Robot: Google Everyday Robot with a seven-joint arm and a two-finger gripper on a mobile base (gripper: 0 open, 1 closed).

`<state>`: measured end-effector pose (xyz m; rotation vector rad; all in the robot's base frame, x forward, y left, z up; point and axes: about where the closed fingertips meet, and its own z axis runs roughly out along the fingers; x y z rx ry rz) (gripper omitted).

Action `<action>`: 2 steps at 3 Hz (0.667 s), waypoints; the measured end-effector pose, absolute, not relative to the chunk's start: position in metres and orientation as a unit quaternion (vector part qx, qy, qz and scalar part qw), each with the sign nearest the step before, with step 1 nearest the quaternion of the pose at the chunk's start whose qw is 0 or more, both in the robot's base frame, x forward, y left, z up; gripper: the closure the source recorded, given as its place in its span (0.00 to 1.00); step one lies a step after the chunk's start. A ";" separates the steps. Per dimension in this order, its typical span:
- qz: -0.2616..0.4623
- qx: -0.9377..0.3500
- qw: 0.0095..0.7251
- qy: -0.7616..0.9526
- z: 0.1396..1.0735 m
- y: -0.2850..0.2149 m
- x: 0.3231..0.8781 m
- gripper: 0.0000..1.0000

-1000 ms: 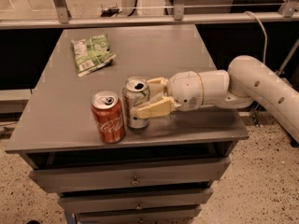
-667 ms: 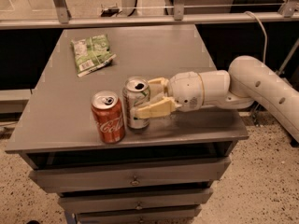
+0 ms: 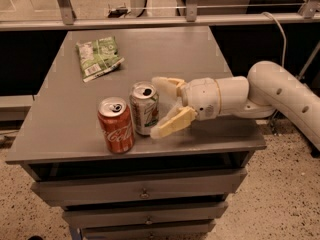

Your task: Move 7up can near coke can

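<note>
The silver-white 7up can (image 3: 143,110) with green lettering stands upright near the table's front edge. The red coke can (image 3: 116,125) stands upright just to its left and slightly nearer the front, almost touching it. My gripper (image 3: 154,106) reaches in from the right at can height. It is open, with one finger (image 3: 167,82) behind the 7up can and the other finger (image 3: 173,123) in front of its right side. The fingers are spread apart from the can's wall.
A green snack bag (image 3: 98,56) lies at the back left of the grey table (image 3: 200,54). Drawers sit below the front edge. A metal rail runs behind the table. My white arm (image 3: 280,91) extends off the table's right side.
The fingers were close against the 7up can and have now spread apart. The can has stayed standing next to the coke can.
</note>
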<state>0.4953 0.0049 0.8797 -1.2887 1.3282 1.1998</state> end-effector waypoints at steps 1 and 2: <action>0.475 -0.524 0.450 0.545 0.883 -0.004 0.497 0.00; 0.436 -0.535 0.462 0.557 0.908 -0.032 0.508 0.00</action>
